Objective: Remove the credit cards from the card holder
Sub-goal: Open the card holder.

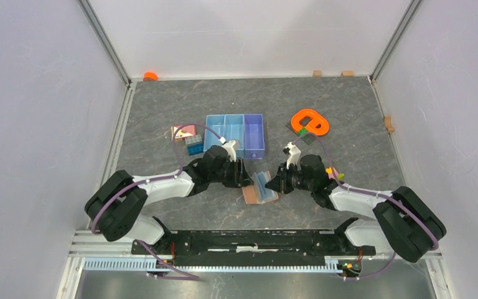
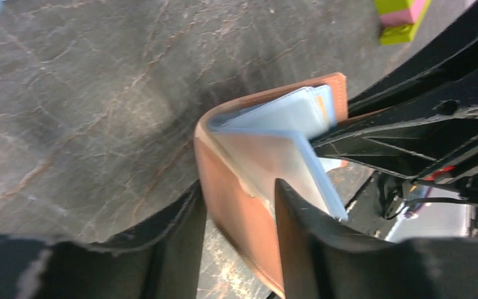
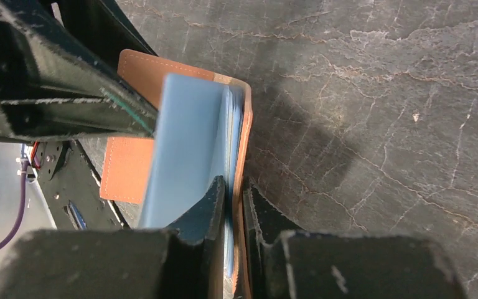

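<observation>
Where the tabletop (image 1: pixel 348 106) comes closest to its near edge, about midway between the left and right edges, the card holder (image 1: pixel 260 187) is found. It is opened, with its salmon-brown cover outermost and its grey-blue pockets (image 3: pixel 187 137) showing inside. It is flanked by both arms. The left gripper (image 1: pixel 246 176) is set at the side facing the left edge and the right gripper (image 1: pixel 278 182) at the side facing the right edge, so neither is clearly the nearer.

In the left wrist view, the left gripper's fingers (image 2: pixel 180 243) are seen at a moderate gap, open around one brown flap that stands on edge between them. In the right wrist view, the right gripper's fingers (image 3: pixel 211 212) are set narrow, pinched on the rim of the other flap together with a blue leaf.

The fold is judged to run roughly from the near edge toward the far edge, across the line between the two grippers. A spreading pull toward the left and right edges is therefore what would be needed to bare the pockets.

The credit cards cannot be told apart from the leaves. Only a thin tan sliver (image 2: pixel 321 103) is seen among them, and whether it is a card cannot be told.

Farther toward the far edge, a blue tray (image 1: pixel 244 128) and an orange ring (image 1: pixel 297 118) are seen, well apart from the holder.
</observation>
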Motion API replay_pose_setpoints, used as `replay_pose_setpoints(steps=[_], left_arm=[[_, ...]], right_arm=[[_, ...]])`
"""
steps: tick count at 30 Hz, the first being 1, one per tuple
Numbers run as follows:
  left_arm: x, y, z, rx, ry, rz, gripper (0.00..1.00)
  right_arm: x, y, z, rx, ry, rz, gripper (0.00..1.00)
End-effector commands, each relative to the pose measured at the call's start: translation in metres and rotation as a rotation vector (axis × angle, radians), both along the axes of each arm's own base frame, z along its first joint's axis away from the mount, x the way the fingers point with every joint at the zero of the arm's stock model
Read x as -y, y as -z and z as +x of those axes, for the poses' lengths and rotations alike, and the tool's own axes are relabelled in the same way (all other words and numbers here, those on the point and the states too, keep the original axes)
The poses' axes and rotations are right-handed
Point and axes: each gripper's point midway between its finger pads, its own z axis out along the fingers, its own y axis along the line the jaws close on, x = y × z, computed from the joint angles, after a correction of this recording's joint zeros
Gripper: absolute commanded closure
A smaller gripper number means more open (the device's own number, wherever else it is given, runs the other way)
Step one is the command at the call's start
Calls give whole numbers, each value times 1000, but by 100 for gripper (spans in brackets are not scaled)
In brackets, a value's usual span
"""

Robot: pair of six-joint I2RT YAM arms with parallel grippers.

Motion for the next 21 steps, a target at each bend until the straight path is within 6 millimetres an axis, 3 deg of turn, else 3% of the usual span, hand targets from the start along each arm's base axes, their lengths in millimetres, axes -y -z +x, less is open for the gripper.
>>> replay_pose_setpoints(steps=[1, 7, 10, 12, 21], left_arm=[[16, -24, -4, 39, 64, -127, 43], [18, -17, -5, 14, 68, -121, 29], [20, -16, -6, 8, 78, -127, 16], [22, -21, -7, 16, 89, -150, 1], [28, -30, -11, 36, 122, -209, 0]], right_arm=[[-5, -13, 5, 48, -14, 27, 91], [-6, -17, 2, 47, -20, 48, 91], [-7, -19, 0, 47, -24, 59, 92], [-7, -20, 0, 50, -21, 63, 94], [3, -26, 8, 86, 40, 33, 95]])
